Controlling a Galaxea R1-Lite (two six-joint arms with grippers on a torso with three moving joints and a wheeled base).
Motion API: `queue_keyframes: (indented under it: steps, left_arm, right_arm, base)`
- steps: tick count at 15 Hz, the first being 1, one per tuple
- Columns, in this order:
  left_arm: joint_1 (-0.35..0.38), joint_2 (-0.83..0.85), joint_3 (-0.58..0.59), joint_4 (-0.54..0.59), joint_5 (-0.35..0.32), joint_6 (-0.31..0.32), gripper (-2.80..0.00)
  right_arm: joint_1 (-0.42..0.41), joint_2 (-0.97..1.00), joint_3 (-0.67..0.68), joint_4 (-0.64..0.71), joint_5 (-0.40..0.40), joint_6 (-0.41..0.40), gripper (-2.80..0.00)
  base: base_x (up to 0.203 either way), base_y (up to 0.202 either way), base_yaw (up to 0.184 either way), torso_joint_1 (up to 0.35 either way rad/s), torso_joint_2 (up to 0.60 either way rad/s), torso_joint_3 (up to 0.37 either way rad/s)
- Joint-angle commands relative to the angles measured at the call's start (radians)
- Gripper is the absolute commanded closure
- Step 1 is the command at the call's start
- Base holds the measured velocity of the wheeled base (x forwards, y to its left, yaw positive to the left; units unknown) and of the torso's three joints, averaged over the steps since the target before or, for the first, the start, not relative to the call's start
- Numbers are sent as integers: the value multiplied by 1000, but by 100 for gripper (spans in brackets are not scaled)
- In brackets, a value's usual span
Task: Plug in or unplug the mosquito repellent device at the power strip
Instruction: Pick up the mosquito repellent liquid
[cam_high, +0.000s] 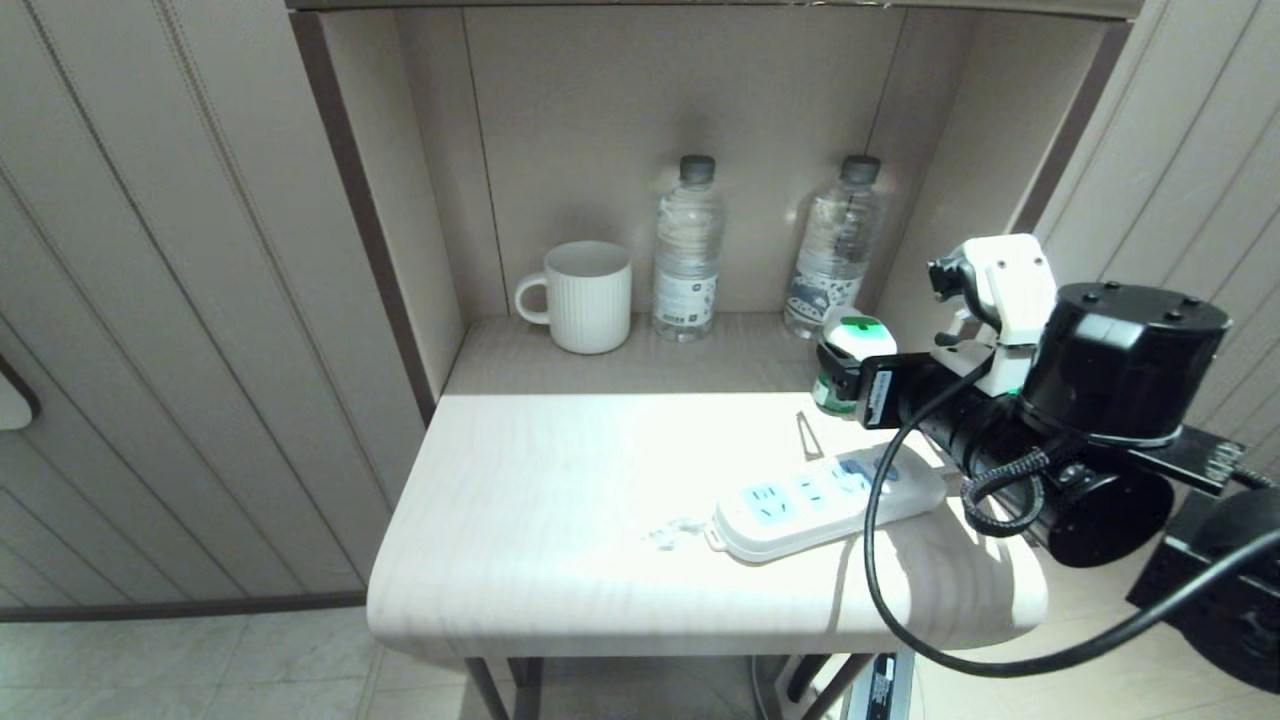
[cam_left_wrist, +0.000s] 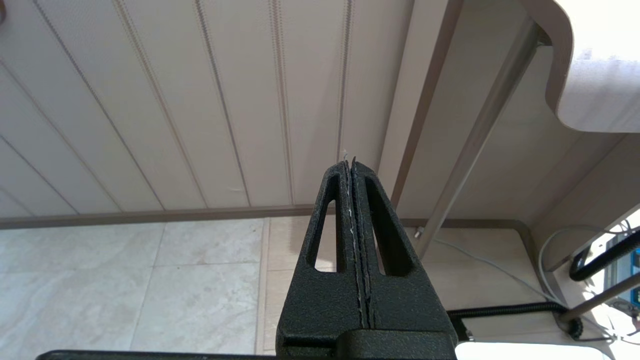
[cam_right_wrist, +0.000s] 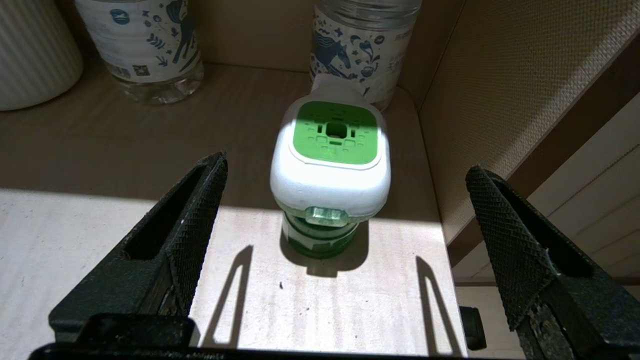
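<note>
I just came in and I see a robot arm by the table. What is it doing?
The robot's right hand is wide open, facing the small white-and-green mosquito repellent device, which stands upright on the pale wooden table and is not held. The long white power strip lies nearer the front edge with nothing plugged in. A white ribbed mug and two clear water bottles stand at the back. The left hand is shut and parked down beside the table.

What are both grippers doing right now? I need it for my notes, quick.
Left gripper: shut, empty, down beside the table.
Right gripper: open, empty, facing the mosquito repellent device.
</note>
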Motion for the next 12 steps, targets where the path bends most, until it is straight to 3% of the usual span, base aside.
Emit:
queue_keyframes:
  steps: [1, 6, 12]
  left_arm:
    - [0, 0, 0, 1, 0, 0, 0]
    - [1, 0, 0, 1, 0, 0, 0]
    - [0, 0, 0, 1, 0, 0, 0]
  right_arm:
    - [-19, 27, -5, -5, 15, 0, -280]
    - [-65, 55, -25, -5, 67, 3, -280]
    - [-64, 96, -63, -5, 70, 6, -280]
  base:
    - [0, 0, 0, 0, 0, 0]
    - [0, 0, 0, 0, 0, 0]
    - [0, 0, 0, 0, 0, 0]
